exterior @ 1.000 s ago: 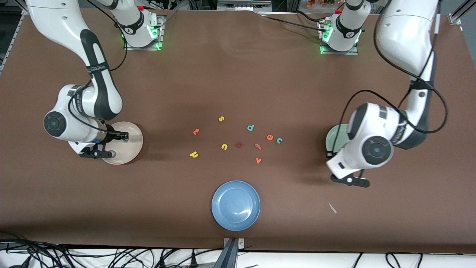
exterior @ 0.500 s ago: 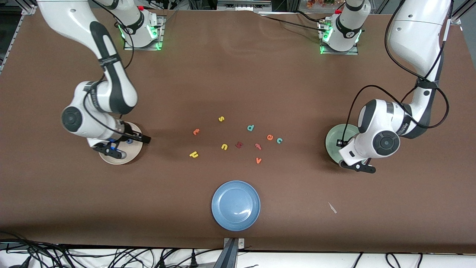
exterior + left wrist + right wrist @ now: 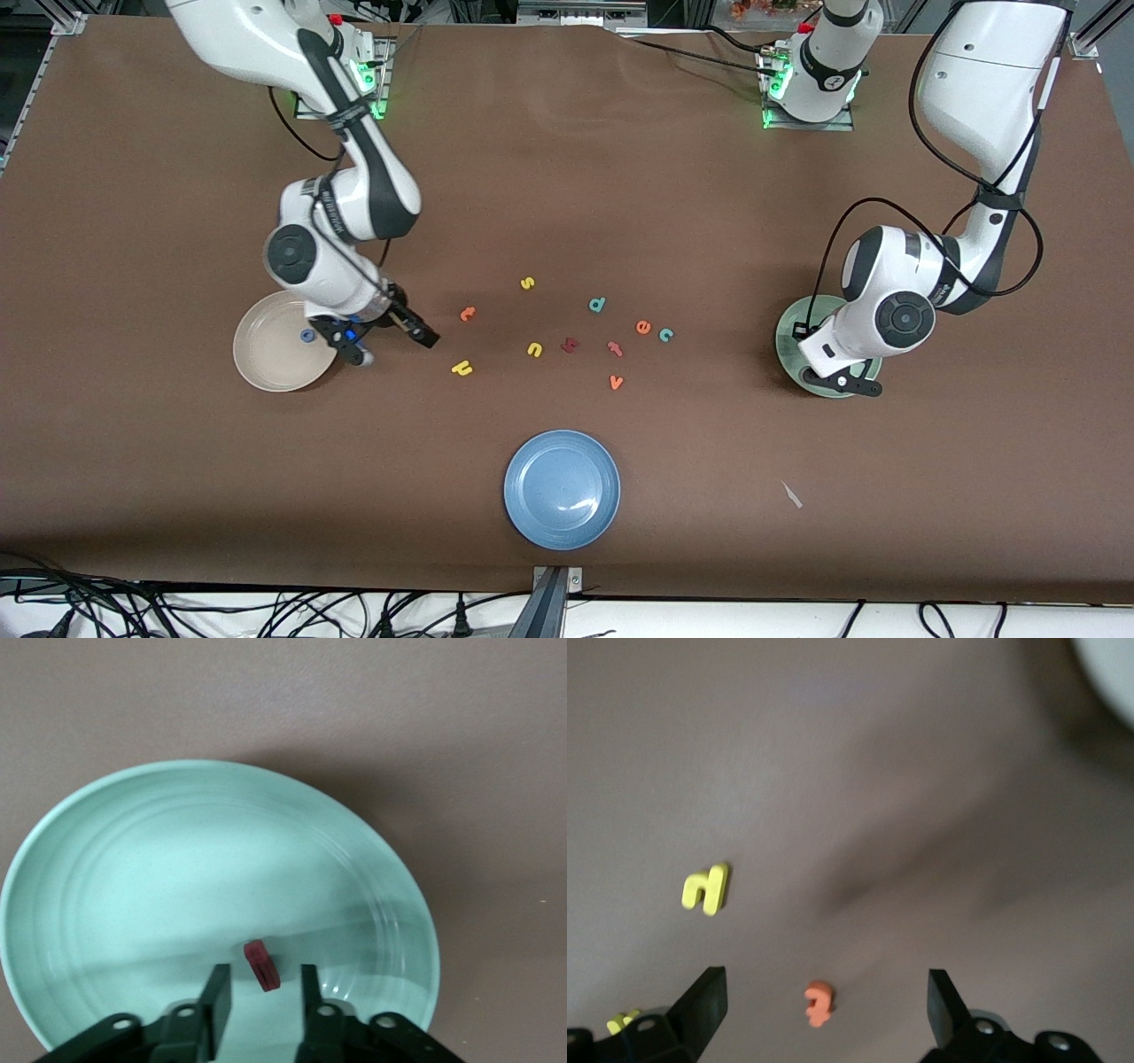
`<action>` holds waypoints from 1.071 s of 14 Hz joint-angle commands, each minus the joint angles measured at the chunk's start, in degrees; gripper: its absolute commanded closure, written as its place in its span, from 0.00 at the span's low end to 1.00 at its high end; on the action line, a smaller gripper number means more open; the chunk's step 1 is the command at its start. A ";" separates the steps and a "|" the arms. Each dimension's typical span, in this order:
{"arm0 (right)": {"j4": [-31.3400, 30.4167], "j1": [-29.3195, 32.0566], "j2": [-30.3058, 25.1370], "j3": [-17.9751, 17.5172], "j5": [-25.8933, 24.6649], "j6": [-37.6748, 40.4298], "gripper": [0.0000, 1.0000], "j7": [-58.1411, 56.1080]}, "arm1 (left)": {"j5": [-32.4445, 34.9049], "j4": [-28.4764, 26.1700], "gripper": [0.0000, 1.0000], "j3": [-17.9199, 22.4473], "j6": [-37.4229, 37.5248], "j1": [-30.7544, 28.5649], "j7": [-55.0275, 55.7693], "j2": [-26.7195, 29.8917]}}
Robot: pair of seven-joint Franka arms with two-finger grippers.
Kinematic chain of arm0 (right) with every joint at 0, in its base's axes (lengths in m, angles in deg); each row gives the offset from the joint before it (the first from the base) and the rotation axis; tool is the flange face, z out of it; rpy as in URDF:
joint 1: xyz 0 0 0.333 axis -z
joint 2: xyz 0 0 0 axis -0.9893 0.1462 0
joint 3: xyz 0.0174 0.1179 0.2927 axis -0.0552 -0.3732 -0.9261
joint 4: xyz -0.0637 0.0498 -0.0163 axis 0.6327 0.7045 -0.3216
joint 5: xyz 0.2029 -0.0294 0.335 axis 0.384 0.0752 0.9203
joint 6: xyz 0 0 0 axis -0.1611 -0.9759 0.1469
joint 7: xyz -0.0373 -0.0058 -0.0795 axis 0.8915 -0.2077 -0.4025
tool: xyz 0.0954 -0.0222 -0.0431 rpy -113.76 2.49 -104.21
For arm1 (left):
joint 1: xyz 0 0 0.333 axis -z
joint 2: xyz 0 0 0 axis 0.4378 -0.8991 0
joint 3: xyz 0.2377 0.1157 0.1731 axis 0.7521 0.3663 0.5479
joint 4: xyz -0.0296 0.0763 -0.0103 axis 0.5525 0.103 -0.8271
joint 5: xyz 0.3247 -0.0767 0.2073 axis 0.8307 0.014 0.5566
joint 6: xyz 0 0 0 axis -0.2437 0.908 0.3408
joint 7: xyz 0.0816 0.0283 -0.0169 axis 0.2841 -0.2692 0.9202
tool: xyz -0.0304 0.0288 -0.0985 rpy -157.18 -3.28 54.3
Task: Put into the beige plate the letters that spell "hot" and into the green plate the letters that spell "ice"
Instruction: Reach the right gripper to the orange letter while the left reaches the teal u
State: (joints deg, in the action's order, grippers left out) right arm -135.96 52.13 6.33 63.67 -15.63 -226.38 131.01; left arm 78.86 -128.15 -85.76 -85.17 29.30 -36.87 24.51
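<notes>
The beige plate [image 3: 266,359] holds the blue "o" [image 3: 306,335]. My right gripper [image 3: 388,341] hangs open over the table between that plate and the orange "t" [image 3: 468,313]. In the right wrist view the "t" [image 3: 819,1003] shows between the wide-spread gripper [image 3: 824,983] fingers, with the yellow "h" [image 3: 706,889] close by. My left gripper [image 3: 837,379] is over the green plate [image 3: 787,341]. In the left wrist view the dark red "i" [image 3: 260,965] is tilted in the green plate [image 3: 133,859] between the parted fingers of the gripper [image 3: 263,973], touching neither. The orange "e" [image 3: 643,327] and teal "c" [image 3: 665,334] lie side by side.
Other letters are scattered mid-table: yellow "h" [image 3: 462,368], "s" [image 3: 527,283], "u" [image 3: 534,350], teal "d" [image 3: 597,305], two reddish letters [image 3: 570,345] [image 3: 614,348], orange "v" [image 3: 616,382]. A blue plate [image 3: 562,489] sits nearest the front camera.
My right gripper opened, left the blue "o" in the beige plate and swung toward the letters. My left gripper moved in over the green plate and its fingers parted from the "i".
</notes>
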 commanded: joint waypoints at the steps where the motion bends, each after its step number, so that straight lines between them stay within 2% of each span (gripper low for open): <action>1: -0.08 -2.70 2.26 0.52 -0.27 -2.79 0.00 5.20 | 1.35 0.64 0.00 -0.75 1.11 0.19 -0.20 2.56; 4: -0.07 -3.76 3.32 0.43 -0.27 -2.89 0.00 7.15 | 0.47 7.13 0.00 -4.34 8.82 0.54 0.59 2.56; 6: -0.16 -3.94 4.02 0.43 -0.18 -2.80 0.00 7.33 | 0.38 9.52 0.00 -6.98 9.99 0.97 5.48 2.30; 12: 1.16 -5.51 6.84 0.43 -0.18 -2.97 0.01 10.58 | -1.81 12.95 0.00 -7.43 9.73 8.87 37.19 -1.64; 15: 1.16 -5.78 6.84 0.43 -0.27 -2.89 0.08 10.58 | -1.99 15.94 0.00 -7.43 9.29 12.13 55.20 -5.42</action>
State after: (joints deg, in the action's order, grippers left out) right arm -135.68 47.07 12.66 63.71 -15.63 -228.93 140.44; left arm 77.81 -116.21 -93.55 -76.36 39.90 8.46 22.74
